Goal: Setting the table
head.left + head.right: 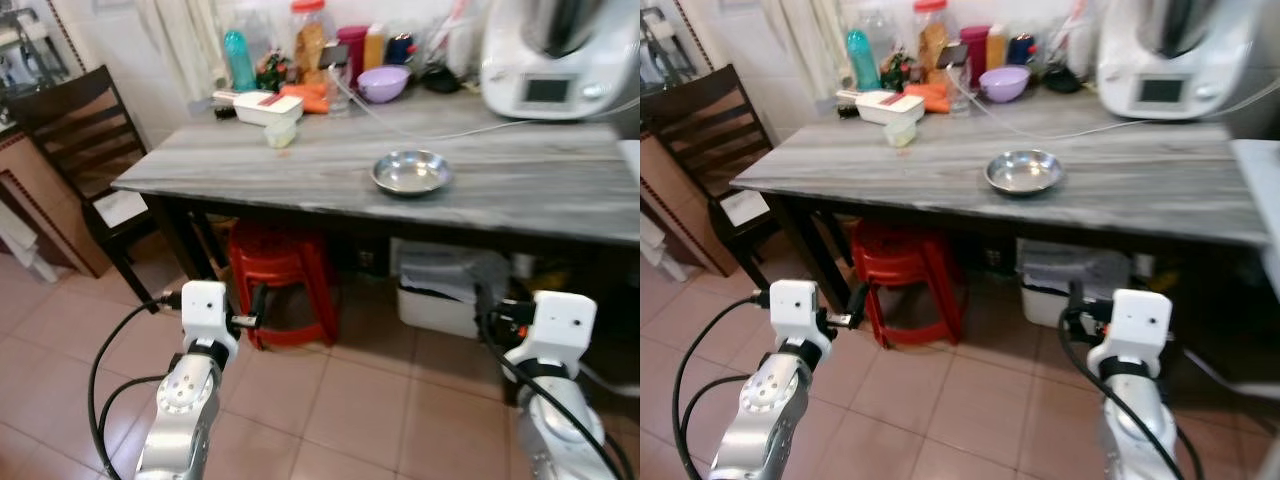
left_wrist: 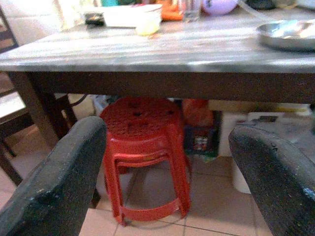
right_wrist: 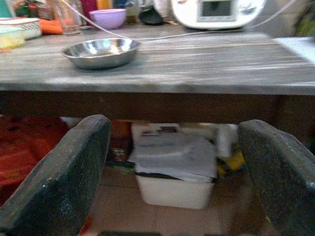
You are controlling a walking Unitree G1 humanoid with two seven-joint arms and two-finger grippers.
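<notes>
Left gripper [image 2: 167,182] and right gripper [image 3: 172,177]: jaws spread wide, holding nothing. The steel bowl [image 3: 102,52] sits on the table [image 3: 206,69], beyond the right jaws. Risk: lowering either arm too close strikes the table edge.

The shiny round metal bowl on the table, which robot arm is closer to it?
Right. The right end effector sits in front of the table edge, short of the shiny round metal bowl; the left end effector faces the red plastic stool, further aside.
</notes>
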